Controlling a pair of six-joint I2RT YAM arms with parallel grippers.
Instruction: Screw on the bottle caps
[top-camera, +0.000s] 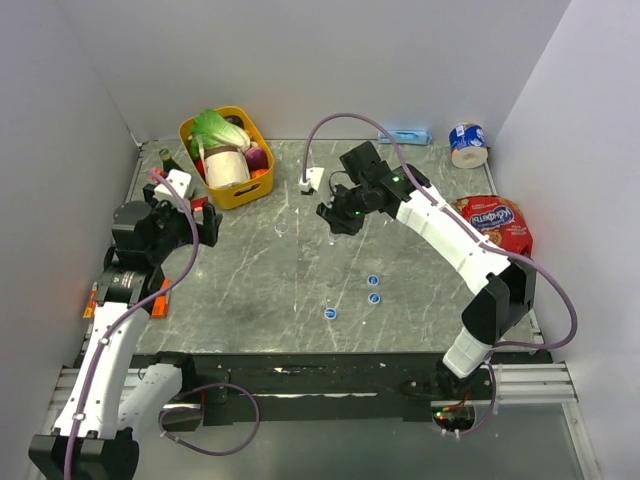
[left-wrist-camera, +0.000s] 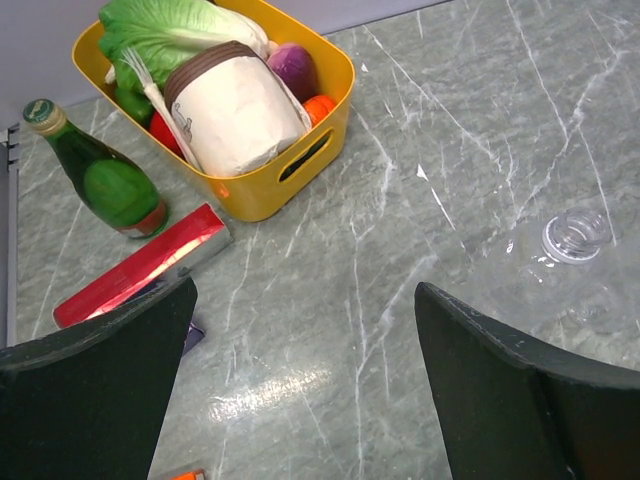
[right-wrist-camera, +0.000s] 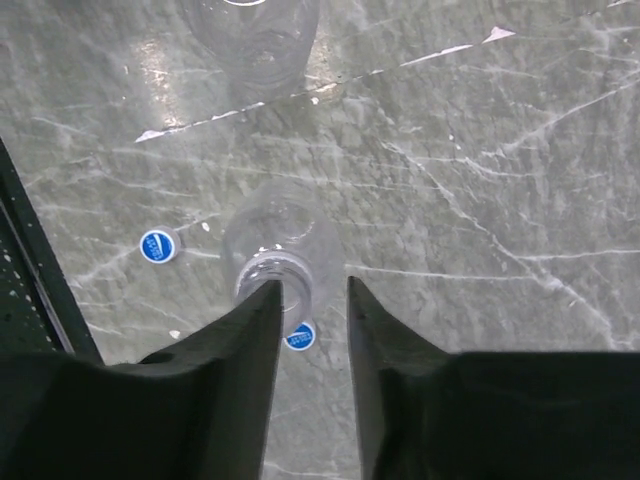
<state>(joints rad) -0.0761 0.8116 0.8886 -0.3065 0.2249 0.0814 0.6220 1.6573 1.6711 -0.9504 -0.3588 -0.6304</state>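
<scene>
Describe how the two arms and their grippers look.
Both arms have white shells between black joints; the right arm carries green lights. A lilac cable loops along each. The left gripper and right gripper have broad matte black wedge-shaped fingers.

A robotics lab test cell, not a lived-in room: plain white panels (top-camera: 330, 60) box in a grey marble-patterned tabletop (top-camera: 280, 290) on three sides. Two white robot arms, the left arm (top-camera: 110, 340) and the right arm (top-camera: 450, 235), are mounted at its near edge beside bare aluminium rails (top-camera: 540, 380), with loose purple cables (top-camera: 340, 122) looping off them. The objects read as assorted props: a yellow basket (top-camera: 240, 195) of groceries, a green bottle (left-wrist-camera: 110, 180), a tape roll (top-camera: 467, 143), a snack bag (top-camera: 495, 222) and small blue bottle caps (top-camera: 373, 298) lying loose.
</scene>
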